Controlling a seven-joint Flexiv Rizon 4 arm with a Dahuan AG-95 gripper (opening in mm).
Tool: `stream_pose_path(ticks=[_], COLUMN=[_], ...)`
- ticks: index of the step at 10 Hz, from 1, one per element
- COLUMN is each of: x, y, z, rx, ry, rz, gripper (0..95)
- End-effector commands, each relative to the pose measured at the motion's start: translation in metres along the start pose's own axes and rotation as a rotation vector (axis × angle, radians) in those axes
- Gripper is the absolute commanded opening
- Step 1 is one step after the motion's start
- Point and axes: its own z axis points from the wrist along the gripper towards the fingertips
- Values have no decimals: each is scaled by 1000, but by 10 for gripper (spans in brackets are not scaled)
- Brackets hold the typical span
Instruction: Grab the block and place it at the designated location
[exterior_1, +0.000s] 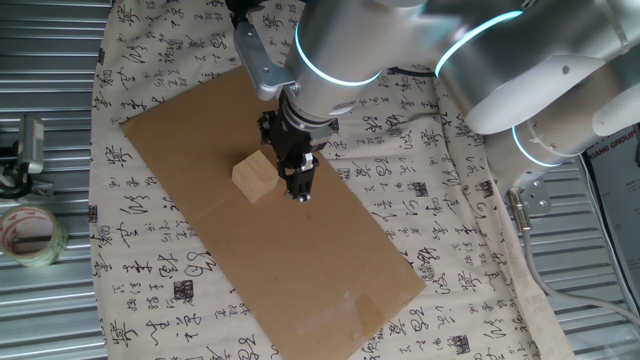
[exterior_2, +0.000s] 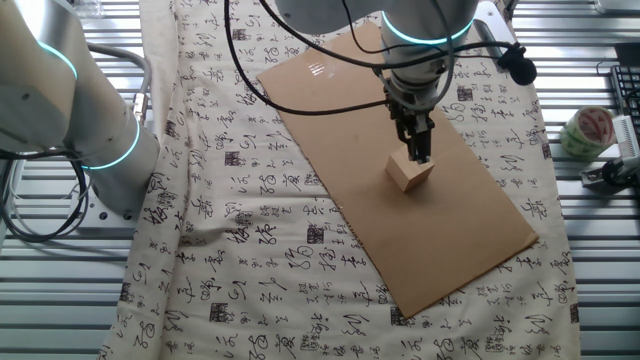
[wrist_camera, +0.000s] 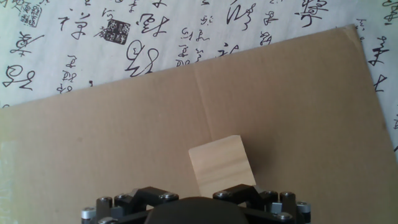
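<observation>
The block (exterior_1: 254, 176) sits mid-cardboard (exterior_1: 330, 260), beside the hand (exterior_1: 300, 192).

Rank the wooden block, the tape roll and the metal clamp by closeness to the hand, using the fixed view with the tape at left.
1. block: on the cardboard, right beside the hand.
2. tape roll: far left, off the cloth.
3. metal clamp: far left, slightly farther; nearly tied with the tape.

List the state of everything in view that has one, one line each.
Block: flat on the cardboard, beside the gripper, apparently not gripped.
Gripper: low over the cardboard next to the block; open.
Cardboard: lying flat on the cloth.
Cloth: spread out, wrinkled.
Tape: lying flat off the cloth.
Black dot: not visible.
</observation>
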Motion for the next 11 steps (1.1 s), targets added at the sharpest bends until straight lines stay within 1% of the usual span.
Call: stream_pose_path(ticks=[1,10,11], x=[0,0,0], y=[0,0,0], z=[0,0,0], rx=[-1,0,0], ry=[-6,-7,-8], rz=[1,-1,-1], gripper=[950,950,760])
